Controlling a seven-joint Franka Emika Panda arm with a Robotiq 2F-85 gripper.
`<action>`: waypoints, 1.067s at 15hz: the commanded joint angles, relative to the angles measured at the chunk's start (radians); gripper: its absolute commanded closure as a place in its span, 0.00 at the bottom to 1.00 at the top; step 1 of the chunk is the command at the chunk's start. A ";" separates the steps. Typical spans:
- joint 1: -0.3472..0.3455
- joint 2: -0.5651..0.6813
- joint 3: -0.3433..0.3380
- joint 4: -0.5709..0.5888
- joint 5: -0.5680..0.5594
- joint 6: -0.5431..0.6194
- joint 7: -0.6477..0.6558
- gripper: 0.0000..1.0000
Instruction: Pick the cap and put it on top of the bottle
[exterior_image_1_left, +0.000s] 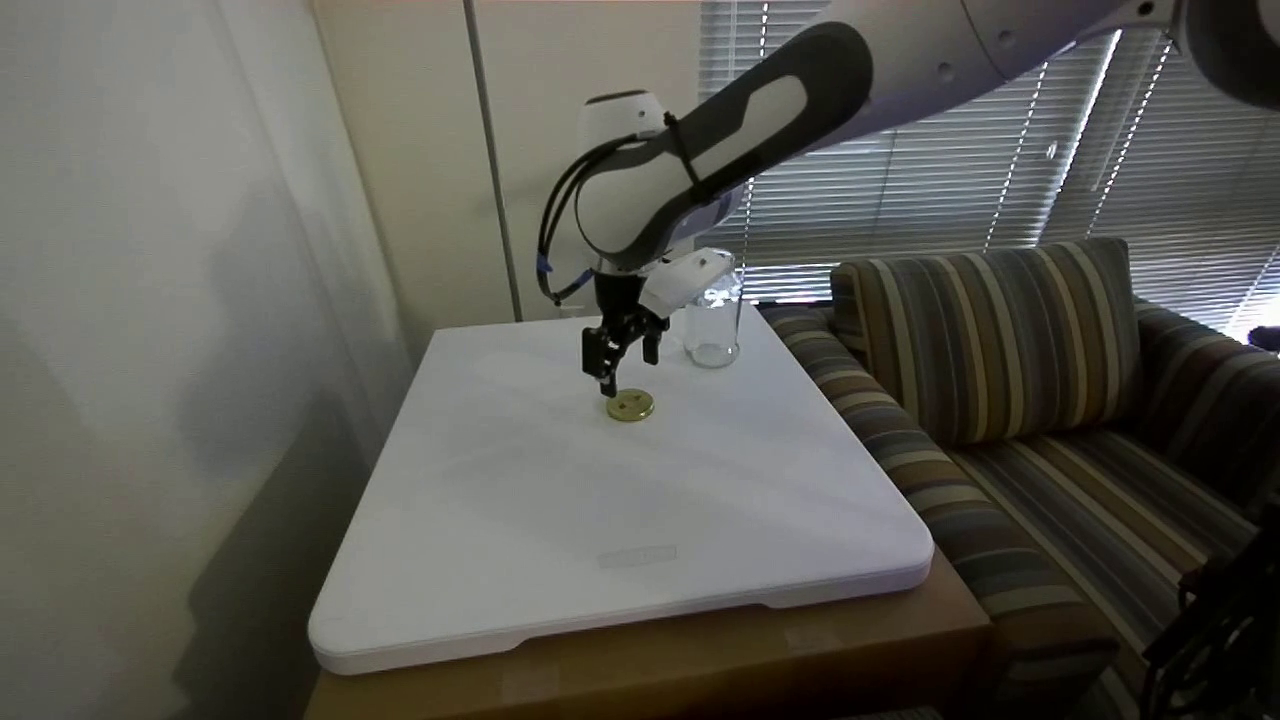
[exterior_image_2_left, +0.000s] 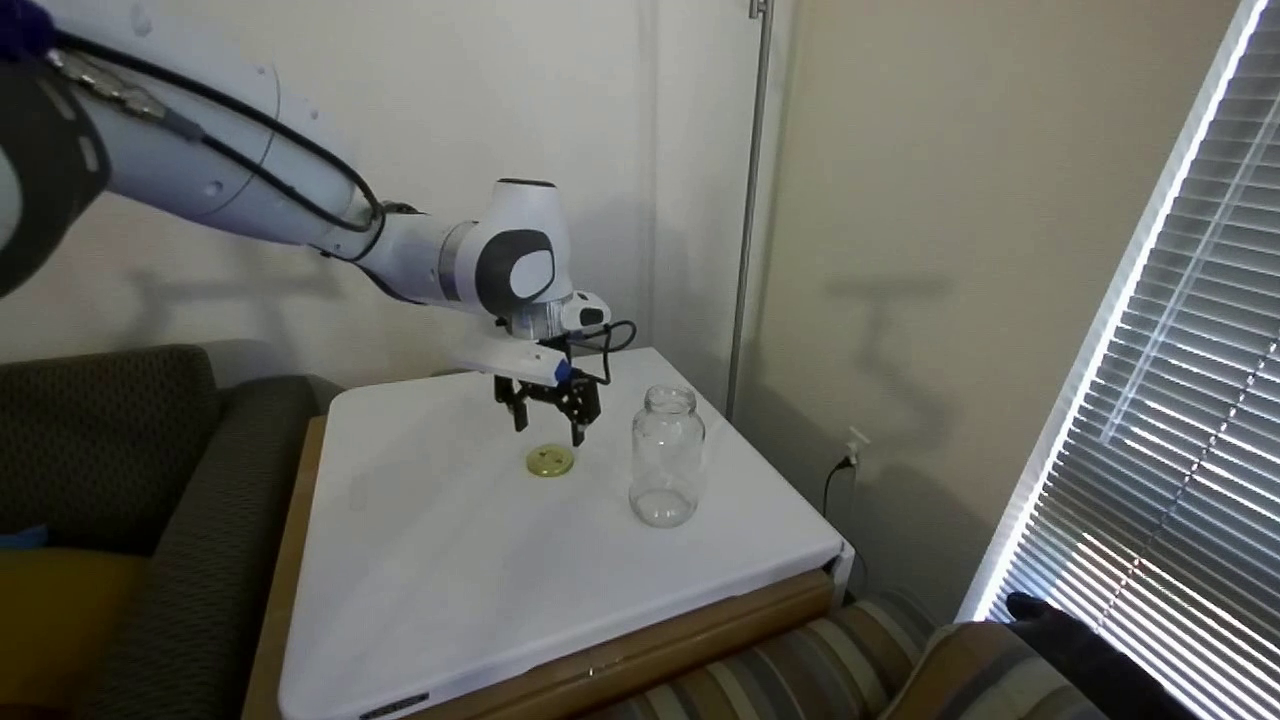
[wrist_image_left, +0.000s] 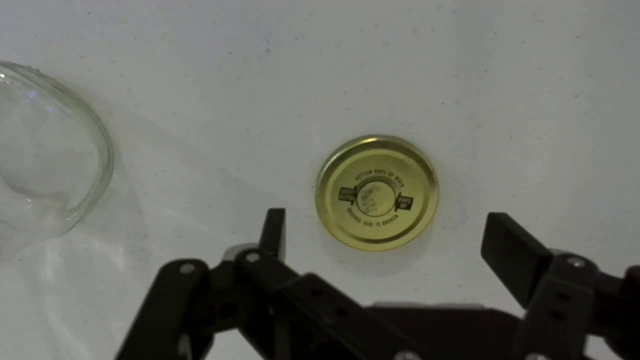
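White table (exterior_image_1_left: 500, 530) across the middle in both exterior views. Bears a pale rectangular mark (exterior_image_1_left: 638, 556) low in the frame; rests on a brown base (exterior_image_1_left: 650, 670). At right in an exterior view, 1 striped armchair (exterior_image_1_left: 1090, 500) with 1 striped cushion (exterior_image_1_left: 1000, 340) upright at its back. Slatted blinds (exterior_image_1_left: 920, 190) behind, upper right. In the top half, 1 thin gray pole (exterior_image_1_left: 491, 150) before a cream wall (exterior_image_1_left: 400, 120). Right of center in an exterior view, 1 outlet (exterior_image_2_left: 857, 438) with a black cord (exterior_image_2_left: 828, 488). At far left, 1 dark sofa (exterior_image_2_left: 90, 440); lower left, a yellow patch (exterior_image_2_left: 65, 625).

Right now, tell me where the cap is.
In an exterior view, the cap lies on the table, left of the bottle, just below the open gripper.
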 joint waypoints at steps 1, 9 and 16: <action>-0.003 0.086 0.004 0.127 0.020 -0.054 0.008 0.00; -0.002 0.194 0.004 0.270 0.029 -0.091 0.028 0.00; -0.003 0.206 0.006 0.270 0.034 -0.074 0.049 0.00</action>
